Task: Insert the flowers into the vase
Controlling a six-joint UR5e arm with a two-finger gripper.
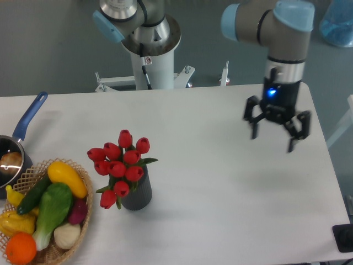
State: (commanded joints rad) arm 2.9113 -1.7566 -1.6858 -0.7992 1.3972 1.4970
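**Tulips in the vase, claw spread over the far right of the worktop**

A grey floor fills the room behind, with a blue translucent bag at the upper right corner. The white worktop takes up most of the view, matte and plain, with a rounded corner at its right rear. Behind its rear edge stands the arm's white pedestal, bolted to a metal bracket.

The grey and pale-blue arm reaches down over the right part of the worktop. Its claw hangs above the surface with both black fingers spread wide and nothing between them; a blue light glows on the wrist. Its soft shadow lies on the worktop below it.

At the left front corner sits a wicker basket heaped with coloured vegetables. Behind it a blue-handled saucepan is cut by the left edge.

Just right of the basket stands the dark ribbed vase, upright, well apart from the claw. The flowers sit in its mouth, red heads bunched and leaning left.
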